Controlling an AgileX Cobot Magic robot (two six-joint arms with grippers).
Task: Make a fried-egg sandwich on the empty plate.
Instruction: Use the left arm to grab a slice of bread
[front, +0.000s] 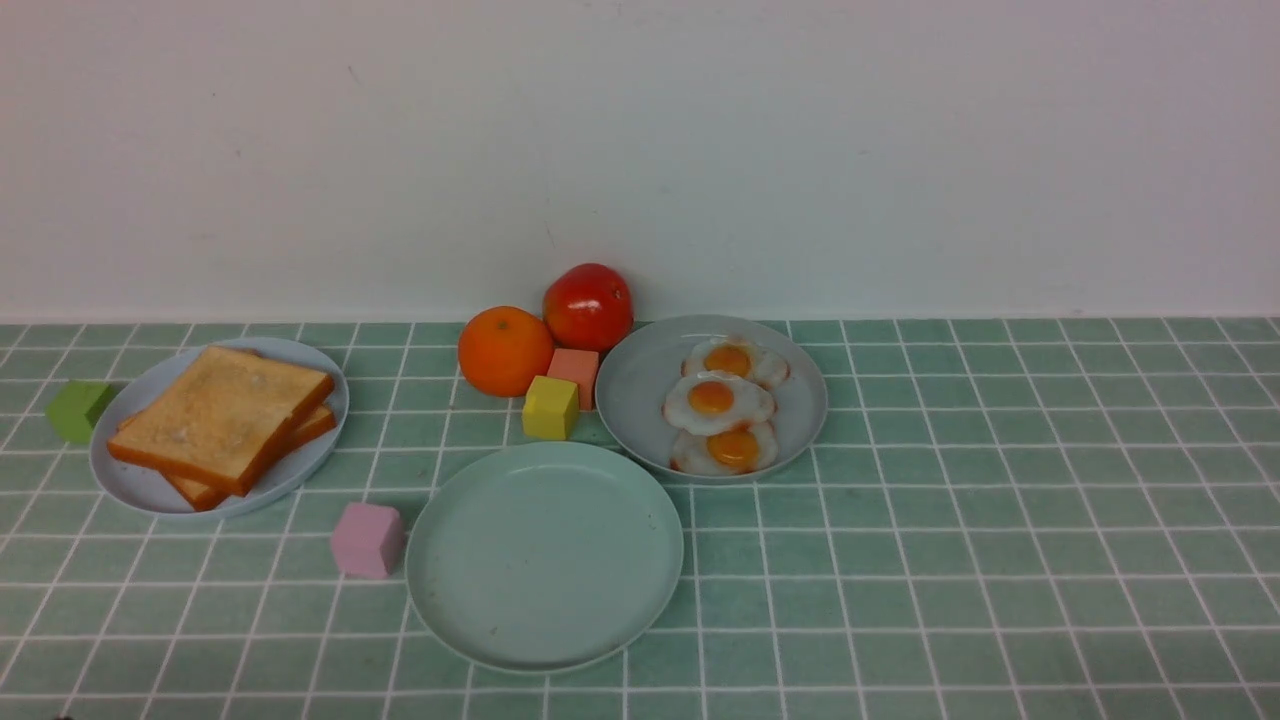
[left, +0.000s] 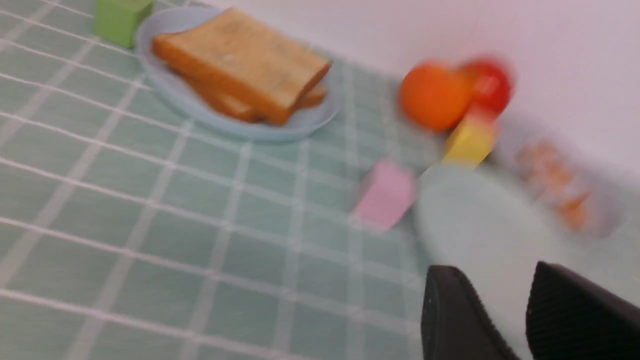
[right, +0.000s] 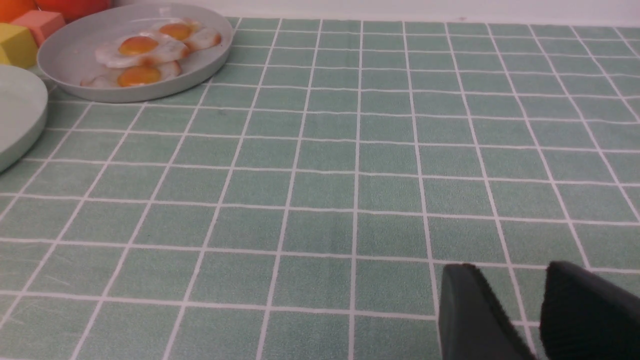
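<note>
Front view puts the mint plate (front: 545, 560) bare at the near middle of the table (front: 1000, 550), between the two supplies that should fill it. Two toast slices (front: 222, 415) lie stacked and skewed on a blue plate (front: 140, 490) to the left. Three eggs (front: 718, 400) overlap in a row on a grey plate (front: 640, 390) just behind to the right, its rim almost meeting the mint plate's. That layout seems meant to give each arm its own stock, toast for the left and egg for the right; nothing of the sandwich is built yet. Neither arm shows in this view. In the blurred left wrist view the left end effector (left: 522, 320) has its jaws parted with nothing between them, the mint plate just beyond. In the right wrist view the right end effector (right: 535, 315) is likewise parted and empty, low over bare table, well apart from the grey plate. A pink cube (front: 367, 540) sits just beside the mint plate's left rim, on the path from the toast, and a low carry could clip it. A yellow cube (front: 550, 408), salmon cube (front: 576, 368), orange (front: 505, 350) and tomato (front: 588, 305) crowd behind, between the plates. A green cube (front: 78, 410) sits just beside the blue plate's left rim. Lifting one egg may drag its neighbour.
</note>
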